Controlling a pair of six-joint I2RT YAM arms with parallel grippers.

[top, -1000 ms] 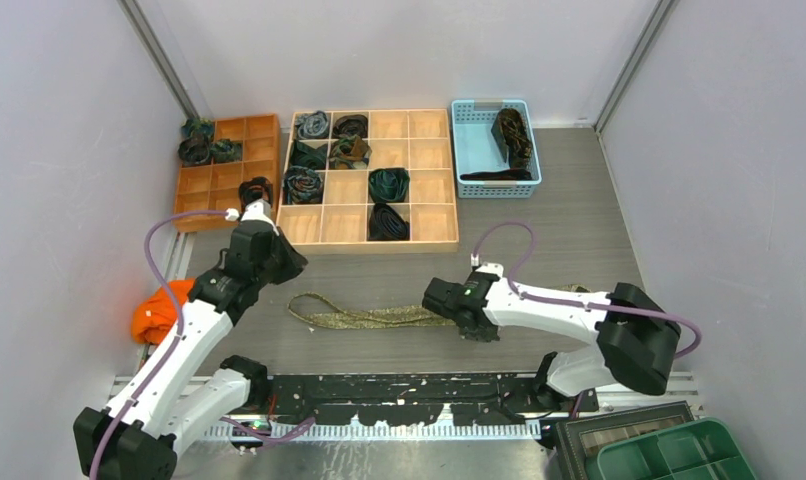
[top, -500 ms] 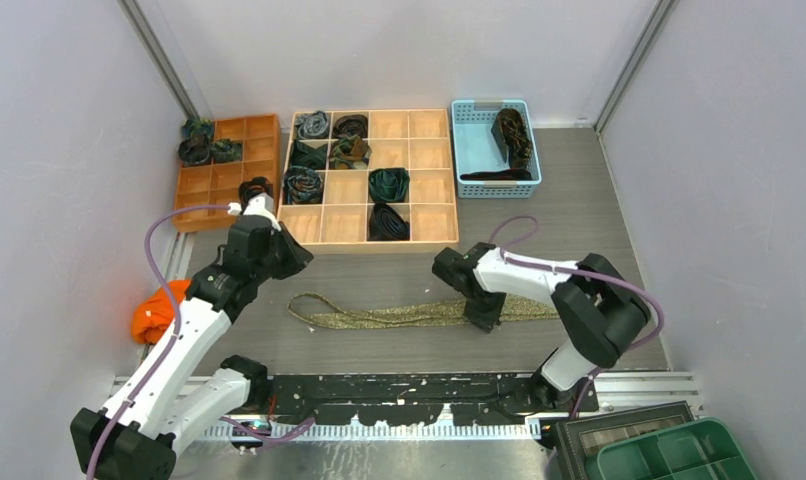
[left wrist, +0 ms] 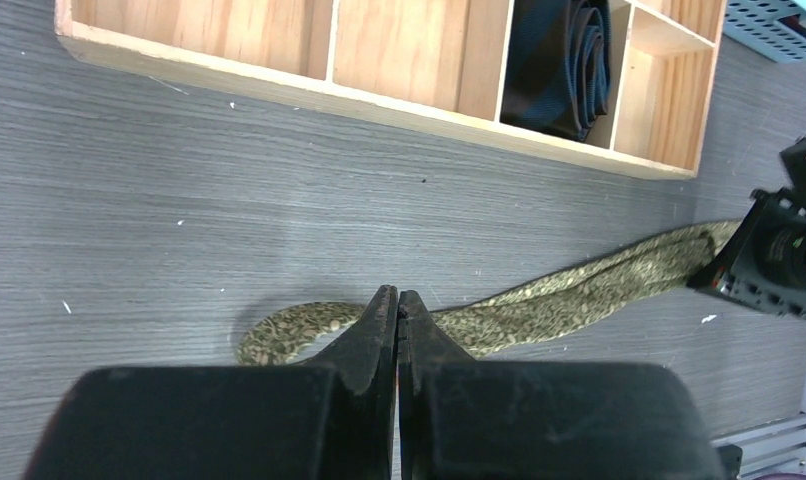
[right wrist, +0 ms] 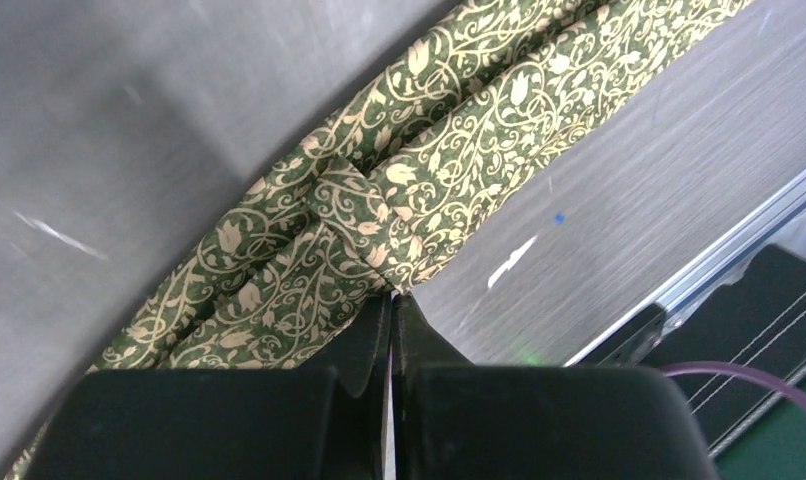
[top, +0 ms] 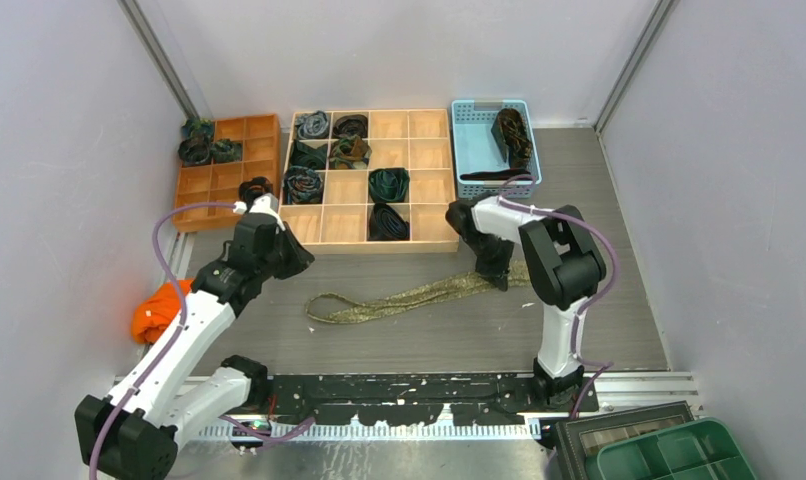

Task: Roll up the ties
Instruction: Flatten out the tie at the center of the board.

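- Lying flat on the grey table (top: 579, 230), the olive-gold tie (top: 399, 300) runs as one long strip on a slant, its left end nearer the arm bases and its right end farther from them.
- The left end curls into a small loop (left wrist: 279, 335).
- Right gripper (top: 494, 278): fingers pressed together partway along the strip. In the wrist view its tips (right wrist: 392, 300) meet on the edge of the leaf-patterned fabric (right wrist: 379, 200), which appears nipped between them.
- A small sewn keeper band (right wrist: 349, 205) crosses the fabric just beyond those tips.
- Left gripper (top: 297, 262): fingers closed on each other, with nothing between them. It hangs well clear of the looped end (left wrist: 397, 298), not touching it.
- The wooden compartment tray (top: 369, 246) sits beyond the strip. Rolled ties (top: 304, 183) fill several cells, and one dark coil (left wrist: 559, 60) stands in the front row.
- The orange tray (top: 214, 185) to its left holds more coils (top: 194, 148) in its far-left cells.
- The blue basket (top: 469, 140) on the right holds a dark, unrolled tie (top: 514, 135).
- An orange cloth (top: 159, 310) lies at the table's left edge, beside the left arm.
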